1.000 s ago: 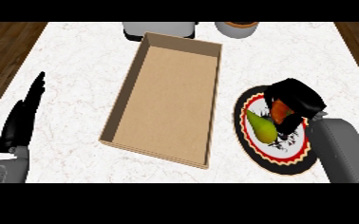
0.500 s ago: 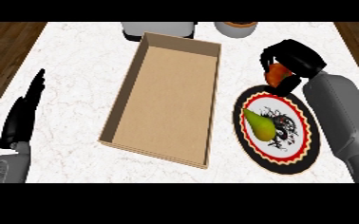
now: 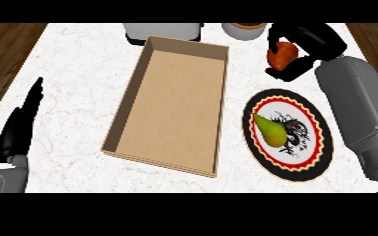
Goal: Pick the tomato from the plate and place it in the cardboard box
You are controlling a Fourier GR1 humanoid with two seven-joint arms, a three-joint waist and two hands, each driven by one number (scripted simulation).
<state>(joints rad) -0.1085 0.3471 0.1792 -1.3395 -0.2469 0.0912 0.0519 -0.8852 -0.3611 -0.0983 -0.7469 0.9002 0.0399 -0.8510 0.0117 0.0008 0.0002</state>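
Note:
My right hand (image 3: 310, 42) is shut on the red tomato (image 3: 283, 56), holding it above the counter at the far right, beyond the plate and to the right of the cardboard box. The long open cardboard box (image 3: 173, 102) lies in the middle of the counter with nothing inside. The round plate (image 3: 310, 157), black-rimmed with a red zigzag band, sits right of the box and carries a green pear (image 3: 270, 130). My left hand (image 3: 21, 125) rests open at the left edge, fingers pointing up.
A grey appliance (image 3: 164, 31) stands just behind the box's far end. A brown-rimmed bowl (image 3: 244, 28) sits at the back, left of my right hand. The marble counter ends in wooden floor at both far corners.
My right hand has lifted the tomato off the plate and carried it up and away toward the counter's back. The pear stays on the plate. The left hand has not moved.

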